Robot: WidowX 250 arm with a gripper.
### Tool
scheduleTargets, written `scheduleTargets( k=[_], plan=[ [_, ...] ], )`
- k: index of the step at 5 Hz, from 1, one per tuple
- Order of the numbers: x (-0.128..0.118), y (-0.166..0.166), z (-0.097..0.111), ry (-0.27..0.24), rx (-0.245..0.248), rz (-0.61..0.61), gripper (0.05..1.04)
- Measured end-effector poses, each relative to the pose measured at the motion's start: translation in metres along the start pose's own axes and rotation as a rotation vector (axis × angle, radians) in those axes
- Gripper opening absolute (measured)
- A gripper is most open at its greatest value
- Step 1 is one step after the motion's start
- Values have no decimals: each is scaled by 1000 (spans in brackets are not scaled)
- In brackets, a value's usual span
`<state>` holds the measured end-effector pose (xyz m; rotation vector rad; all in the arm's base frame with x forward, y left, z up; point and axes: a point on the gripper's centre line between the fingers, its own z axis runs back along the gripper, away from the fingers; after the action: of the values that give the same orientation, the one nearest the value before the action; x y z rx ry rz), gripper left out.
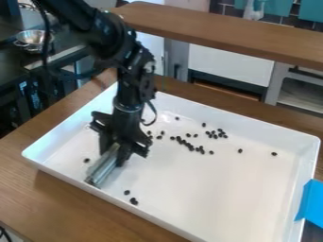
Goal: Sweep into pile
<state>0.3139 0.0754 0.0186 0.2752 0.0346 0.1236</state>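
Note:
The black gripper hangs over the left part of the white tray, shut on a grey, ridged sweeping tool. The tool slants down to the lower left, its end near the tray's front-left wall. Black bean-like pieces lie scattered on the tray floor, most in a loose band right of the gripper. Two small clusters sit farther right and back, with single pieces toward the right wall. One piece lies left of the tool, and a few lie in front, to its right.
The tray stands on a wooden table. Blue tape is on the tray's right edge. A raised wooden shelf runs behind, with white cabinets below. A metal pot stands on the dark counter at the upper left.

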Motion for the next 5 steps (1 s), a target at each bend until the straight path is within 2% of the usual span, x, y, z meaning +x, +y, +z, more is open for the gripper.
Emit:
scheduleTargets(
  k=[1, 2, 3, 4, 5],
  plan=[
    [-5, 6, 4, -35, 12, 44, 394],
    [-10, -10, 31, -91, -70, 66, 394],
    [-11, -51, 54, -96, -167, 49, 393],
    [-5, -92, 77, -139, -238, 46, 394],
    [10, -138, 97, -183, -249, 46, 394]
  ],
)
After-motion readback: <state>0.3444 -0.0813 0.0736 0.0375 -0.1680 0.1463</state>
